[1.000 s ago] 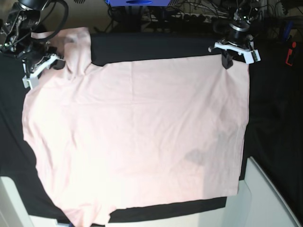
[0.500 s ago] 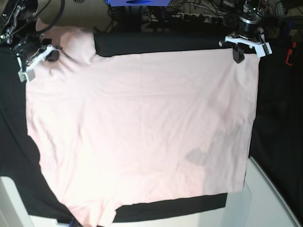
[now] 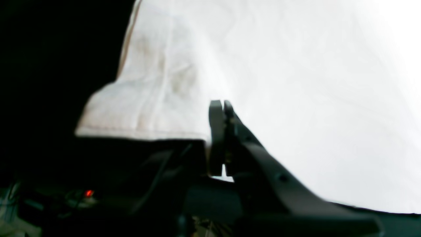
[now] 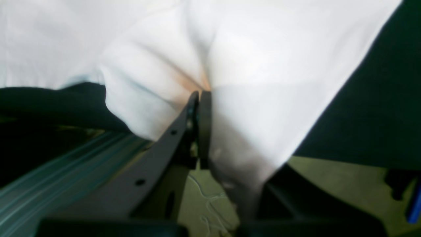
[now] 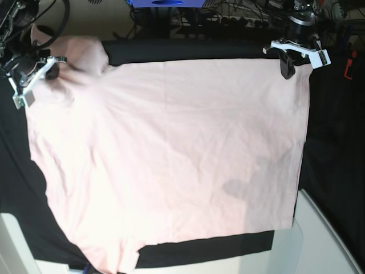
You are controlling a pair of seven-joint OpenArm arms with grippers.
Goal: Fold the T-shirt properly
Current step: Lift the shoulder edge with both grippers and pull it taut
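The pale pink T-shirt lies spread nearly flat over the black cloth that covers the worktop, plain side up, with faint grey shadows of print showing through low on the base view's right. Its far edge runs along the back of the worktop, and a short sleeve bunches up at the far corner on the base view's left. The left hand sits at the far corner on the base view's right, its black fingers pressed together and pinching the shirt's edge; the left wrist view shows the fabric stretching away from that pinch, with a hemmed flap hanging beside it. The right hand is at the opposite far corner beside the sleeve, likewise clamped tight on the cloth, and the right wrist view shows the pink fabric gathered into folds at its fingers. The near edge of the shirt hangs toward the front of the worktop.
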